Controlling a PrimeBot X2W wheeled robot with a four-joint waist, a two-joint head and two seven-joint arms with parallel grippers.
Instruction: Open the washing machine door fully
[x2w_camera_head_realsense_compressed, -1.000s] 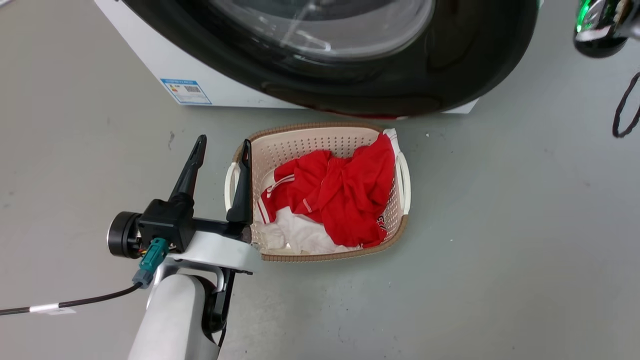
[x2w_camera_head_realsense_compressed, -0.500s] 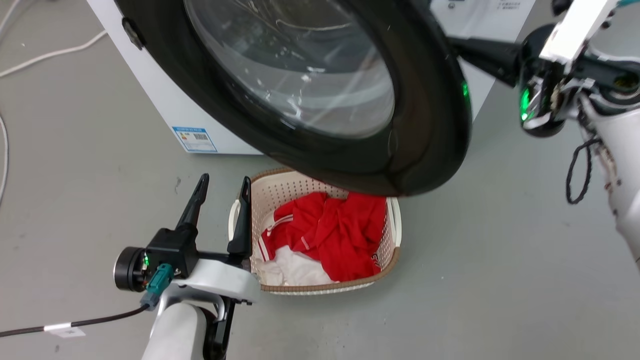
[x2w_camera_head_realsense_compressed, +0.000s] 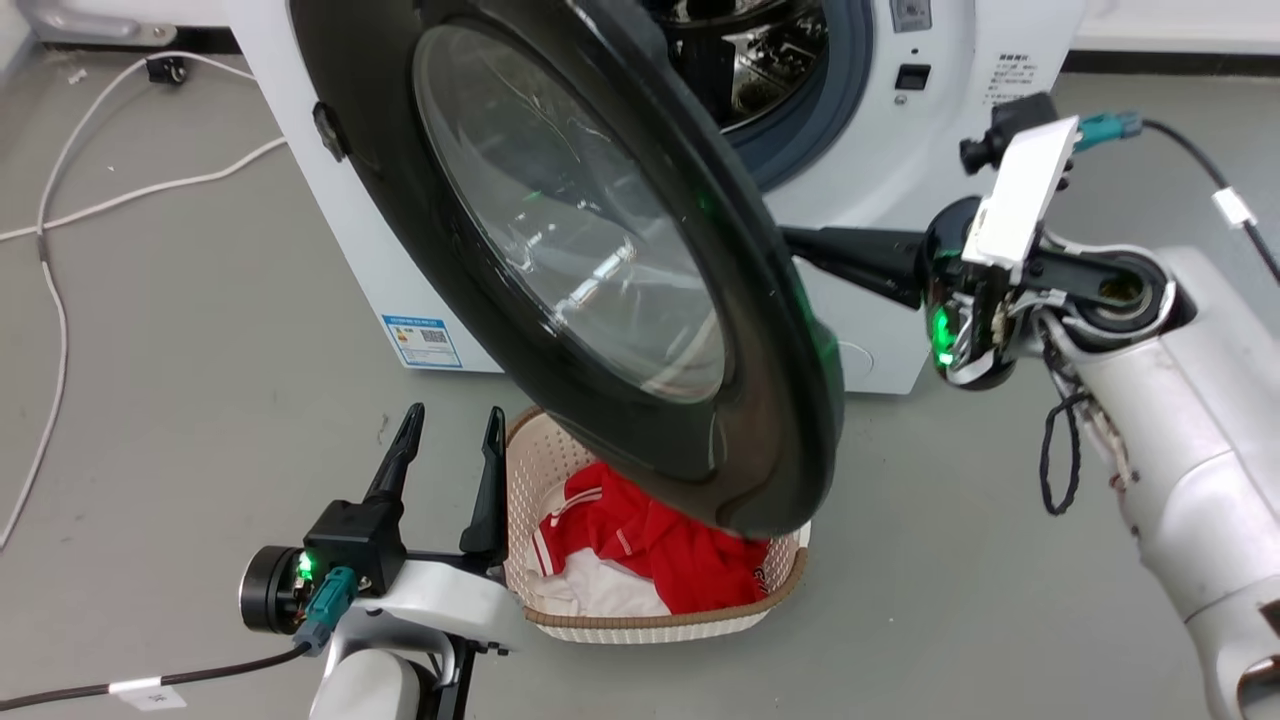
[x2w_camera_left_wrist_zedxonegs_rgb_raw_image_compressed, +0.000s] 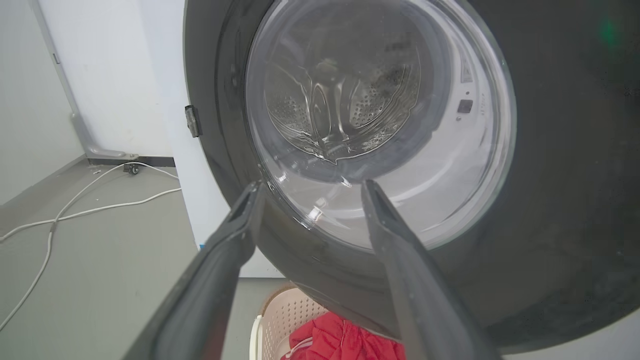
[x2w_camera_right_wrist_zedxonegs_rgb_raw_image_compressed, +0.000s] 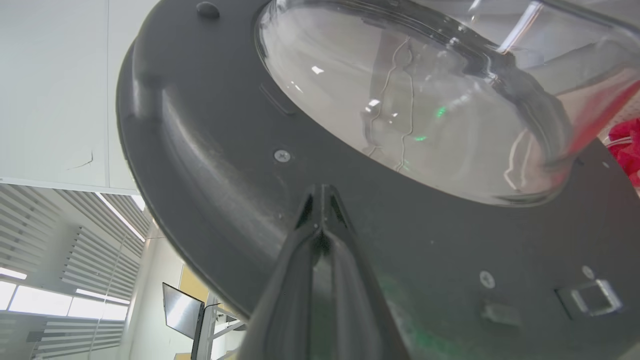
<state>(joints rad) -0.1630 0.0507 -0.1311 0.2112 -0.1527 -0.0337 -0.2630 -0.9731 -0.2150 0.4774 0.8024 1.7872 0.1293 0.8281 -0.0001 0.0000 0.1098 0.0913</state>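
The washing machine door (x2w_camera_head_realsense_compressed: 560, 250), a glossy black ring around a bulging glass window, stands swung partway out from the white washing machine (x2w_camera_head_realsense_compressed: 880, 130), so the grey-rimmed porthole and steel drum (x2w_camera_head_realsense_compressed: 750, 50) show behind it. My right gripper (x2w_camera_head_realsense_compressed: 800, 240) reaches in from the right behind the door. It is shut, and its closed tips (x2w_camera_right_wrist_zedxonegs_rgb_raw_image_compressed: 322, 200) rest against the door's (x2w_camera_right_wrist_zedxonegs_rgb_raw_image_compressed: 210, 150) inner black face. My left gripper (x2w_camera_head_realsense_compressed: 453, 415) hangs open low at the left, in front of the door's outer face (x2w_camera_left_wrist_zedxonegs_rgb_raw_image_compressed: 550, 175), with nothing between its fingers (x2w_camera_left_wrist_zedxonegs_rgb_raw_image_compressed: 235, 240).
A beige perforated laundry basket (x2w_camera_head_realsense_compressed: 650, 625) with red and white clothes (x2w_camera_head_realsense_compressed: 650, 540) sits on the floor under the door's lower edge, just right of my left gripper. White cables (x2w_camera_head_realsense_compressed: 60, 250) trail over the grey floor at the far left. A blue label (x2w_camera_head_realsense_compressed: 425, 340) marks the machine's lower corner.
The head view has tilted upward, bringing the machine front and drum into sight. The door has swung further out and stands more edge-on. My right gripper has come in behind it; the left arm has moved slightly.
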